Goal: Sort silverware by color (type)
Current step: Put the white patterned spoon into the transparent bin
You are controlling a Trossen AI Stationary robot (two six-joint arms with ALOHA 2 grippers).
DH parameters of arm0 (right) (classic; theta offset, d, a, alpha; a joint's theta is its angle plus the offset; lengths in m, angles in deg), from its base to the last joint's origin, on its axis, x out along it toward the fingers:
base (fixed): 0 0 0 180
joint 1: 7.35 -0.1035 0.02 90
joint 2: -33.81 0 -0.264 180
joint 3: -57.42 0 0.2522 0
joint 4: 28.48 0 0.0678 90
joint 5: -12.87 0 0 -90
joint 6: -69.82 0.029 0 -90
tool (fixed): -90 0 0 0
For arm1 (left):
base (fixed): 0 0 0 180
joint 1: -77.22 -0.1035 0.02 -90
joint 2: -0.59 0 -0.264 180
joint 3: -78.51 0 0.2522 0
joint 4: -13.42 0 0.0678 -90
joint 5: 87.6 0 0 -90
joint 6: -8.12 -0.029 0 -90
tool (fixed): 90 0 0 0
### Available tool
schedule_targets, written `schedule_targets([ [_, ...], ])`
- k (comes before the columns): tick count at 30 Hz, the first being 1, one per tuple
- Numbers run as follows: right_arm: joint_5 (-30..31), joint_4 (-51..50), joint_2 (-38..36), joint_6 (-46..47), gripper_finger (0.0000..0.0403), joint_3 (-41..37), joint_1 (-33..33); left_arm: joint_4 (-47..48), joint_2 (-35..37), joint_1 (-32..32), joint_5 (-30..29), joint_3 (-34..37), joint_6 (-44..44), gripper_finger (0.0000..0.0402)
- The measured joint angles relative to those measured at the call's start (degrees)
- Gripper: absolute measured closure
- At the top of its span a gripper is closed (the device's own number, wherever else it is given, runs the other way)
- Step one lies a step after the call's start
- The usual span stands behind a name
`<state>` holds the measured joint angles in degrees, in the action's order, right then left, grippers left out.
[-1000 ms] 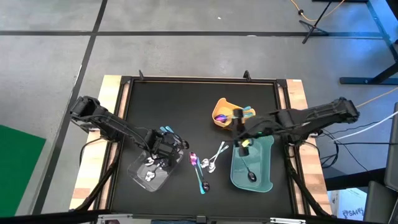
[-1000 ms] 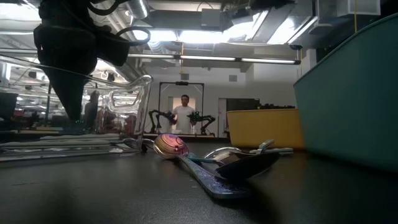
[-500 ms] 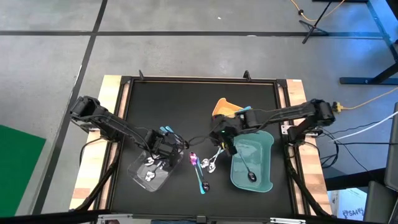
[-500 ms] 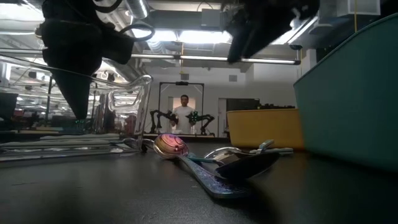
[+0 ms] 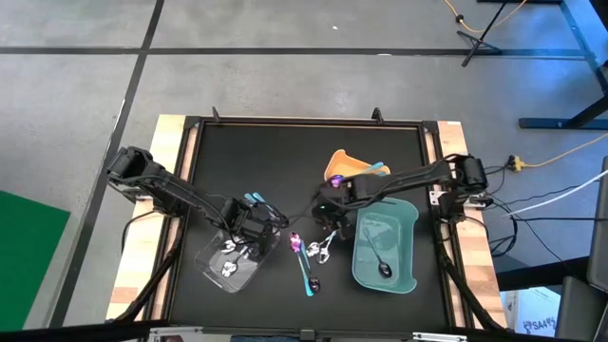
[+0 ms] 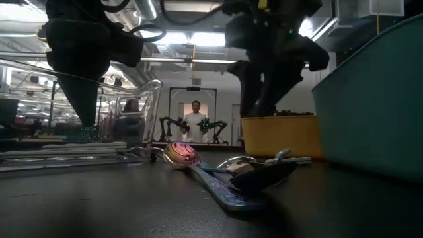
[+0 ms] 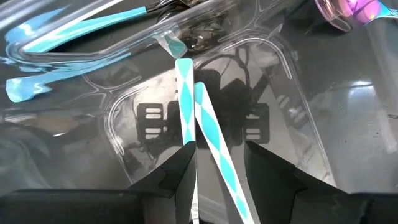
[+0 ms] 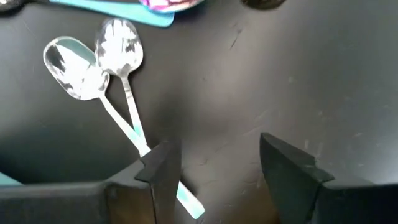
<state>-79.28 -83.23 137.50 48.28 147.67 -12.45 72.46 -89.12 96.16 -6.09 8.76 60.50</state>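
Wide apart and empty, the right gripper hovers over two silver spoons whose handles run diagonally toward its fingers from the frame's upper left.

A black desk with wooden side edges is carrying three trays: a clear tray sitting at the left, a yellow tray lying near the middle, and a teal tray resting at the right. Loose spoons are lying on the desk between the clear and teal trays.
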Motion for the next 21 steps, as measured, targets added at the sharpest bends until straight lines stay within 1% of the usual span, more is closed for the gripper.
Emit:
schedule_targets([
  [11, 0.00, -6.81, 4.55, 0.11, 0.0201, -0.02, -0.09, 0.04, -0.01, 0.00, -1.55, 0.00, -0.02, 0.0273],
  [19, -0.06, -7.26, 5.32, 0.02, 0.0201, -0.02, -0.11, 0.04, -0.01, 0.00, -1.57, 0.00, 0.00, 0.0273],
  [21, -1.02, -7.56, 5.32, -0.07, 0.0201, -0.02, -0.11, 0.04, -0.01, 0.00, -1.57, 0.00, 0.00, 0.0273],
])
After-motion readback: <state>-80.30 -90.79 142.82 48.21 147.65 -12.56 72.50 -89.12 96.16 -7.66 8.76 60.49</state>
